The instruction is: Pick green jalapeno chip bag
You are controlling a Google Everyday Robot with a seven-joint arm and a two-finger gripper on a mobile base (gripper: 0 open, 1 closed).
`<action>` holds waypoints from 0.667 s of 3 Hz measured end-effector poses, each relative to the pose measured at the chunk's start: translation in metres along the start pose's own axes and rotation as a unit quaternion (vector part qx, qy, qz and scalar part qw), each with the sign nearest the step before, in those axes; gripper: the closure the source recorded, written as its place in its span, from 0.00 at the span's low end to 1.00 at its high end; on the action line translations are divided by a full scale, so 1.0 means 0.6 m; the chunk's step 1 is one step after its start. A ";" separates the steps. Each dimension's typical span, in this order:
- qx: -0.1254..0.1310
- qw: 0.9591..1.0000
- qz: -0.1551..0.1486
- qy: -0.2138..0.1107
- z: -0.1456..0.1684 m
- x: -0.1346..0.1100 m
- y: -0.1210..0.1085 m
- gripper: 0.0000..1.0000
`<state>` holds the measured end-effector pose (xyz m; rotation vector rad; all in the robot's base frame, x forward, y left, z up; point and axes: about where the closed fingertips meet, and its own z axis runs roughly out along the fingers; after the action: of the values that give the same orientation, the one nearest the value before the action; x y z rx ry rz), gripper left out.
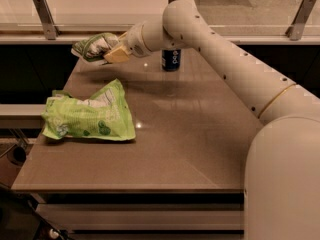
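The pincer [111, 55] was clamped on the green jalapeno chip bag [94, 45] above the bench's [190, 134] far left corner. A lime-green bag [90, 118] lay flat nearer the front.

The end effector [113, 54] holds the green jalapeno chip bag [93, 44] above the table [200, 134].

I can read no text anywhere on my feed. The green jalapeno chip bag [94, 46], pinched by the gripper [114, 55] above the far left corner of the table [200, 139], shows a white label patch, but I can't make out any print on it. The dark blue can [171, 60] behind the arm carries pale marks I can't decipher. The larger lime-green bag [90, 115] has a whitish panel, also unreadable
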<state>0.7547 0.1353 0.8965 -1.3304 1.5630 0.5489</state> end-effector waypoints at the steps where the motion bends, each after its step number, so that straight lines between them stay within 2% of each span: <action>1: 0.010 1.000 -0.012 -0.012 -0.018 -0.023 -0.007 1.00; 2: 0.026 0.999 -0.027 -0.012 -0.043 -0.055 -0.018 1.00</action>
<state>0.7523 0.1267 0.9389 -1.3182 1.5069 0.4867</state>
